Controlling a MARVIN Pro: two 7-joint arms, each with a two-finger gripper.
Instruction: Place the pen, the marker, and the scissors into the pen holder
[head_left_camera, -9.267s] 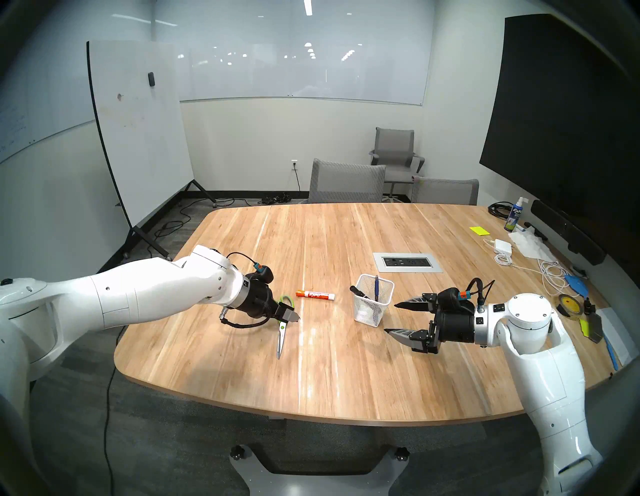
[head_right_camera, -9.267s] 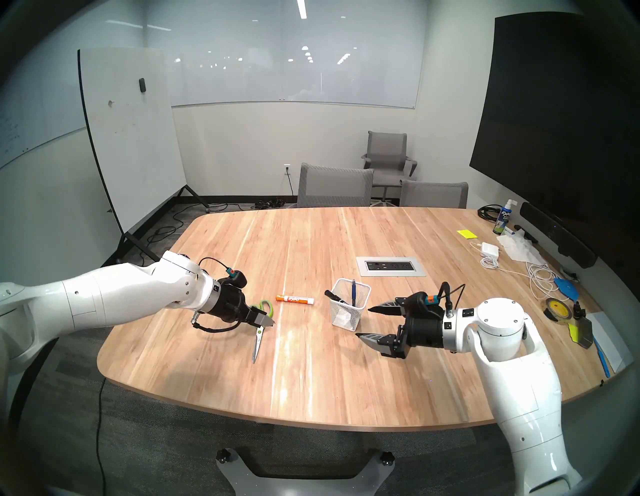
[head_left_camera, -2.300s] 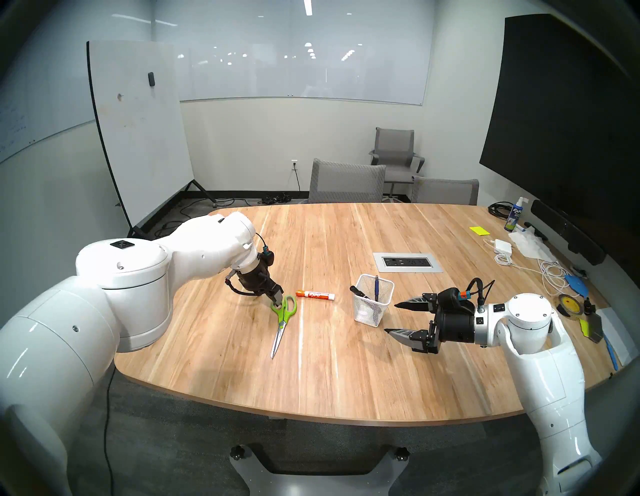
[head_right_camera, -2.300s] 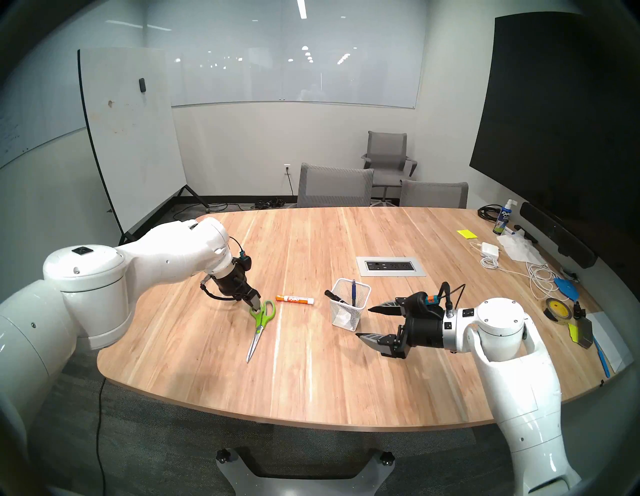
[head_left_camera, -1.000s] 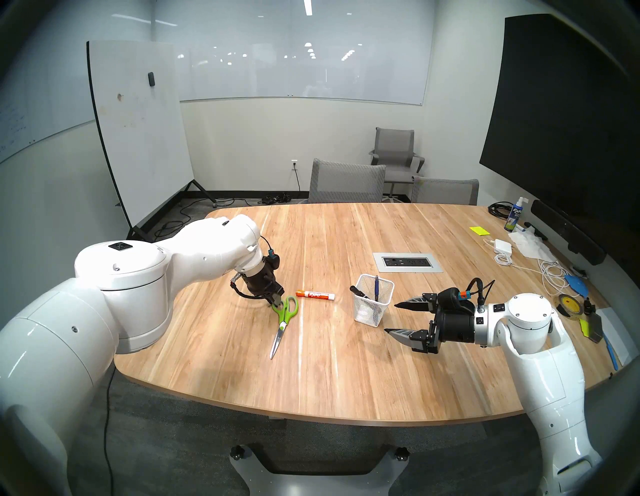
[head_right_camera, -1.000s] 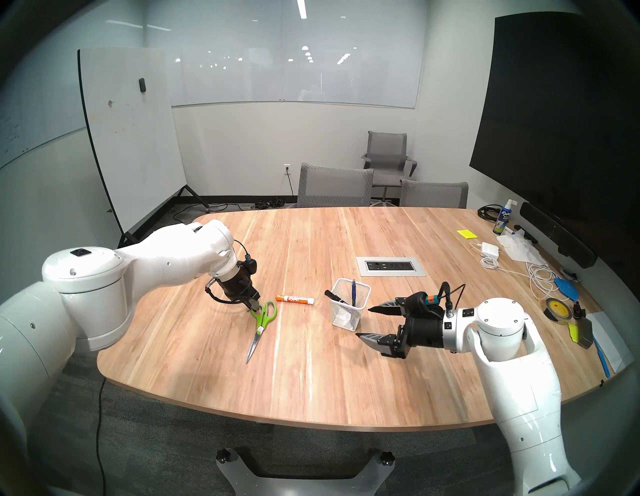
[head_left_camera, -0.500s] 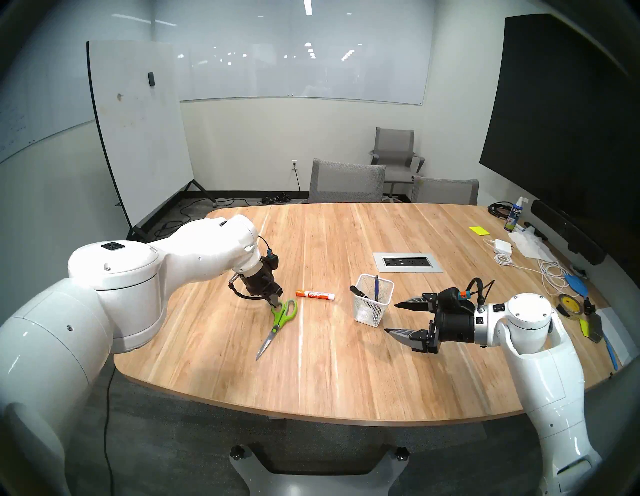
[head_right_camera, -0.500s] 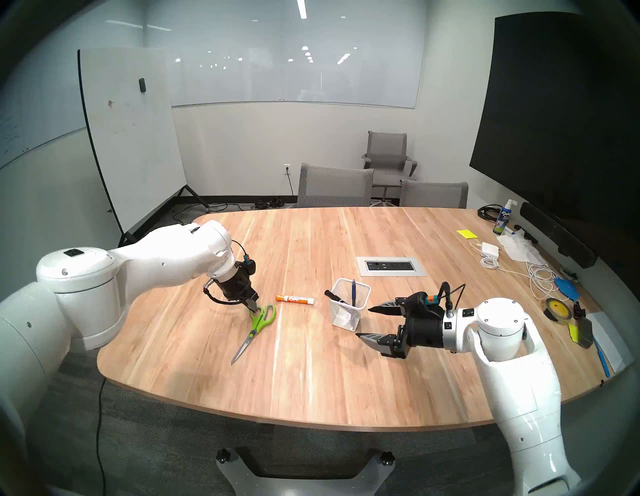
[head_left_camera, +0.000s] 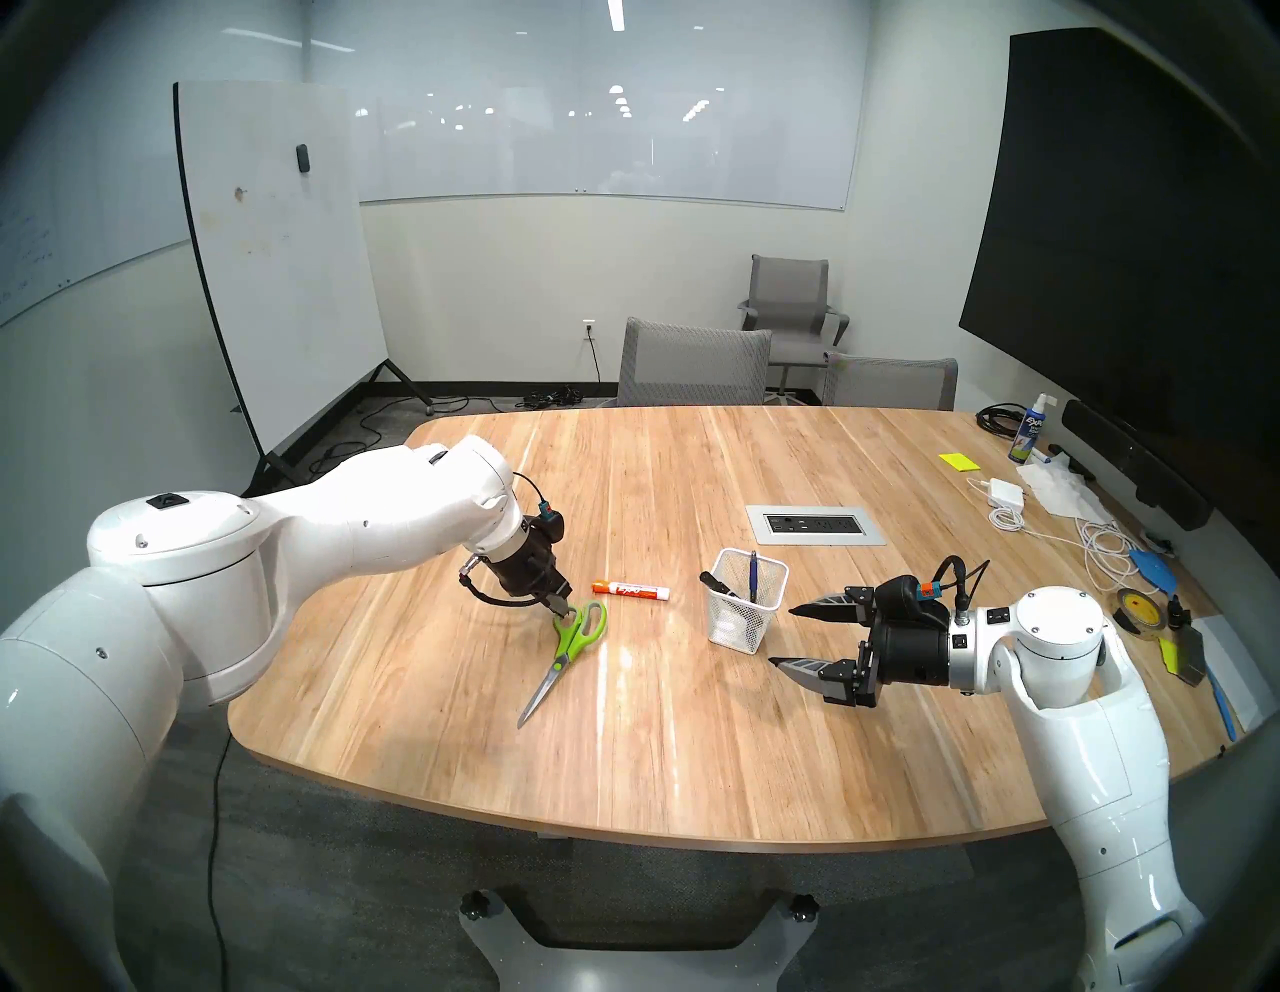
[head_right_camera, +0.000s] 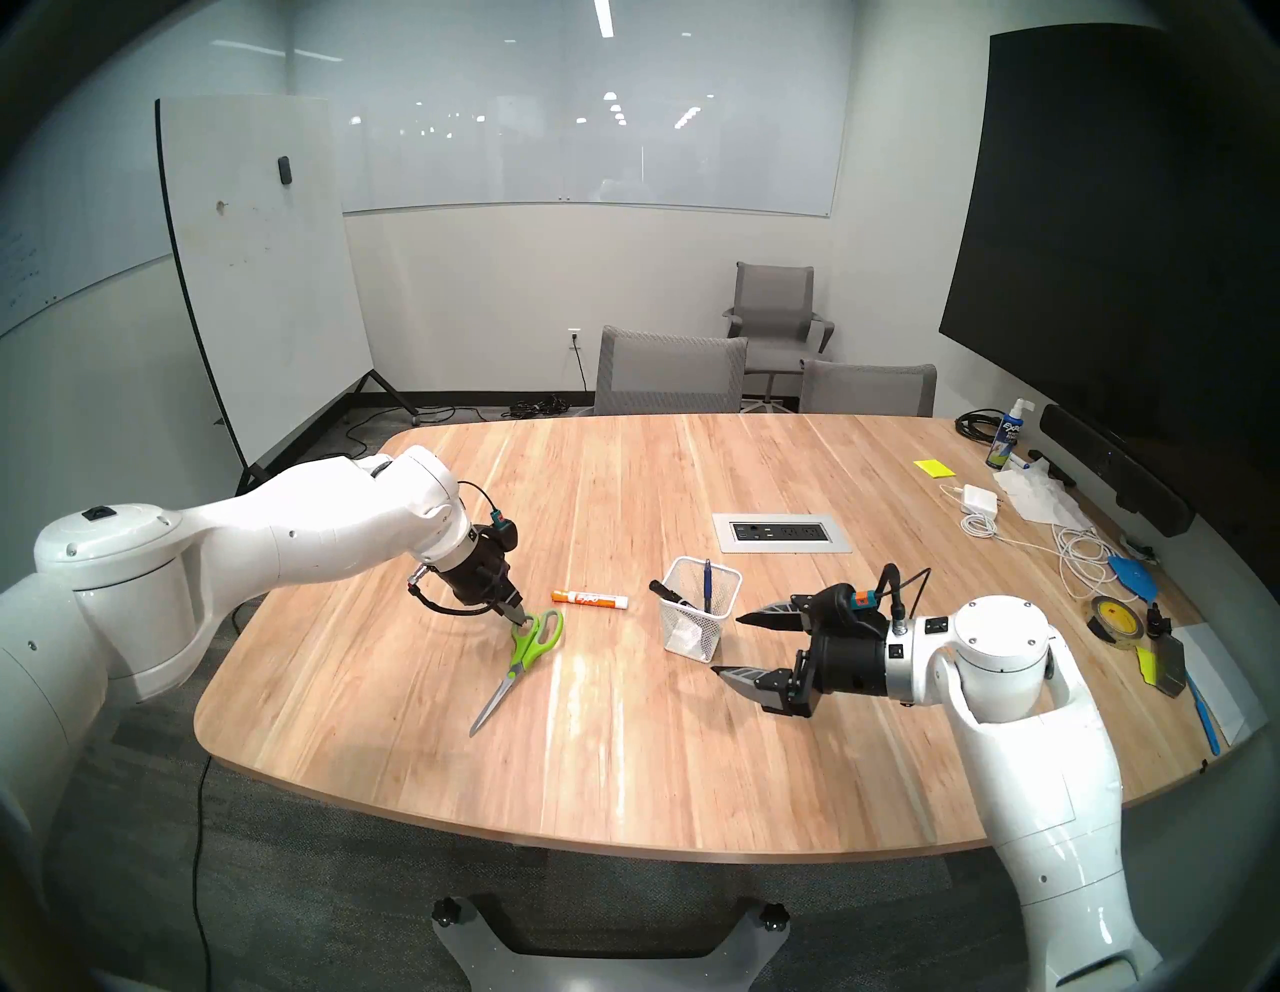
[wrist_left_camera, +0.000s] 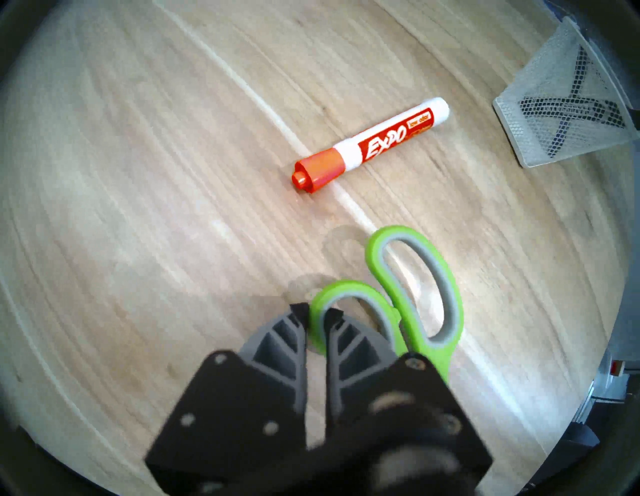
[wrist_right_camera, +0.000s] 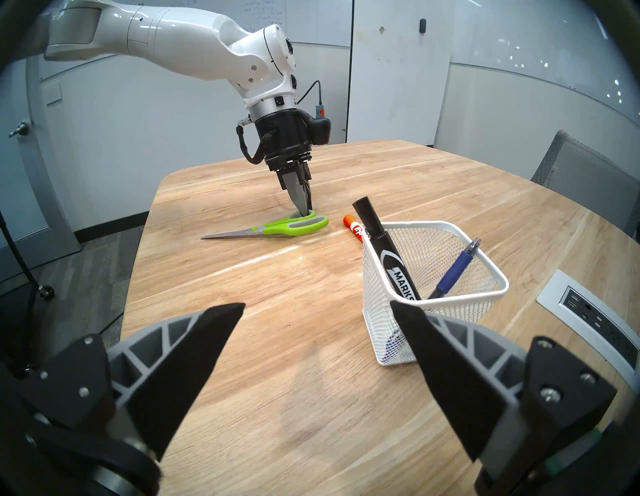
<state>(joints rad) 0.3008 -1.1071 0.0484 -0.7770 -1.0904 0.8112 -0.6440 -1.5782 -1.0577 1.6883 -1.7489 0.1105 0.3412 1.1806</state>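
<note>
left gripper (wrist_left_camera: 317, 316) pinched on scissors (head_left_camera: 562, 657) handle loop | right gripper (wrist_right_camera: 317, 311) wide, empty | wooden table (head_left_camera: 692, 727), whiteboard room

scissors (head_left_camera: 562, 648) left of marker (head_left_camera: 631, 591), pen holder (head_left_camera: 747, 609) right

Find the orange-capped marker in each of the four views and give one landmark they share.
Head stereo left: the marker lies left of centre, between the scissors and the pen holder.
Head stereo right: marker, left of centre, same neighbours.
Left wrist: marker, upper middle, above the scissors' green handles.
Right wrist: only its orange end shows, partly behind the pen holder's rim.
Shared landmark: the white mesh pen holder, in all four views.
</note>
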